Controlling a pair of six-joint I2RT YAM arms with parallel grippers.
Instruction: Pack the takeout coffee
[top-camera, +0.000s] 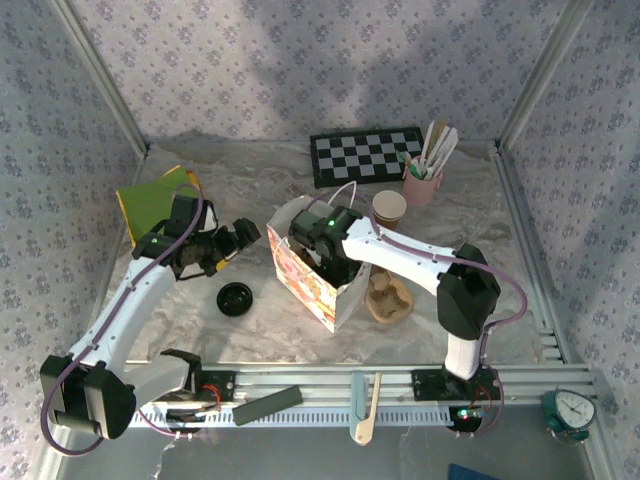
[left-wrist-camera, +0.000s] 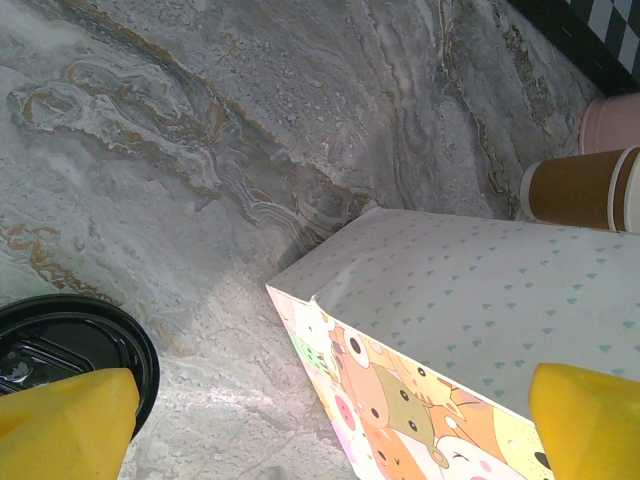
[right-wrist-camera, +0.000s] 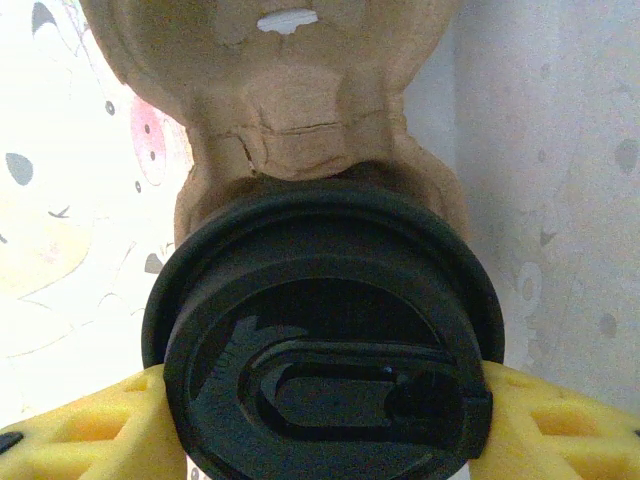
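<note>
Pale flowered walls (top-camera: 300, 60) close in a table (top-camera: 250, 170) covered with a grey marbled sheet. At the far left lies a green and yellow folder (top-camera: 150, 200). Just right of it hangs the left gripper (top-camera: 238, 240). Its yellow fingers (left-wrist-camera: 65, 425) are spread wide apart with nothing between them. Near it, a loose black lid (top-camera: 235, 298) lies flat on the sheet.

In the middle stands a paper bag (top-camera: 310, 285) printed with cartoon animals, its mouth open upward. The right arm reaches down into it. Seen from the wrist, the right gripper (right-wrist-camera: 325, 435) is clamped on the takeout coffee (right-wrist-camera: 320, 330). Yellow pads press on both sides under the round black lid, which hides the cup body. The cup is inside the bag, between the printed wall on the left and the plain wall on the right. A brown pulp tray (right-wrist-camera: 290, 110) sits just beyond it.

Just right of the bag, a second pulp tray (top-camera: 388, 298) rests on the table. Beyond that stands an open kraft cup (top-camera: 390, 207) with a white rim. At the far edge are a checkerboard (top-camera: 365, 157) and a pink cup (top-camera: 424, 185) holding wooden stirrers (top-camera: 438, 145). A wooden stick (top-camera: 366, 408) lies across the near rail, and a teal clock (top-camera: 570, 410) sits at the near right.
</note>
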